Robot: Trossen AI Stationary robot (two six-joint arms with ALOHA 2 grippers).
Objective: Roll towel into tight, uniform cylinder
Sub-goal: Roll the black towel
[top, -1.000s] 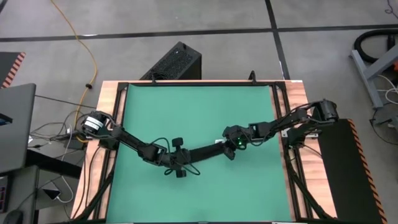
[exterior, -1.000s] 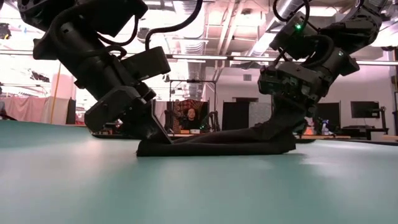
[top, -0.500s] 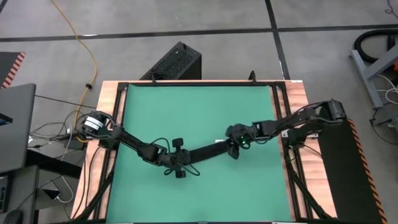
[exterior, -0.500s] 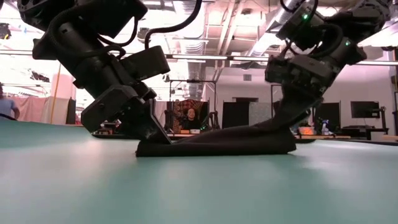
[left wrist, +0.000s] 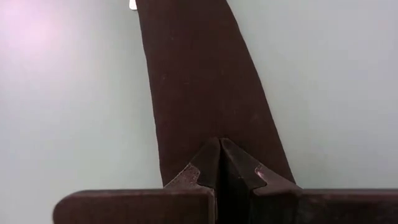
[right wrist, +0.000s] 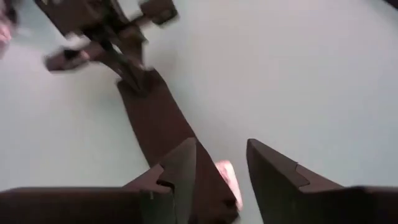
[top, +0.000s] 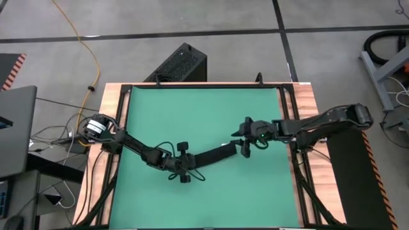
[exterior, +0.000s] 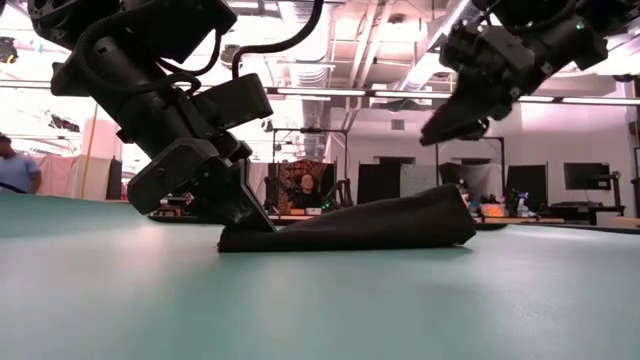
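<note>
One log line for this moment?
towel: rolled, on mat | left gripper: shut on towel end | right gripper: open, above other end

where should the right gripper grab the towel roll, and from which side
Probably the free, thicker end of the towel, from straight above. The left gripper is shut on the thin end, pinning it to the green mat, so only the other end is free. The right gripper hangs open just above that end, clear of the cloth, and the roll lies flat, so its jaws could straddle it crosswise.
</note>
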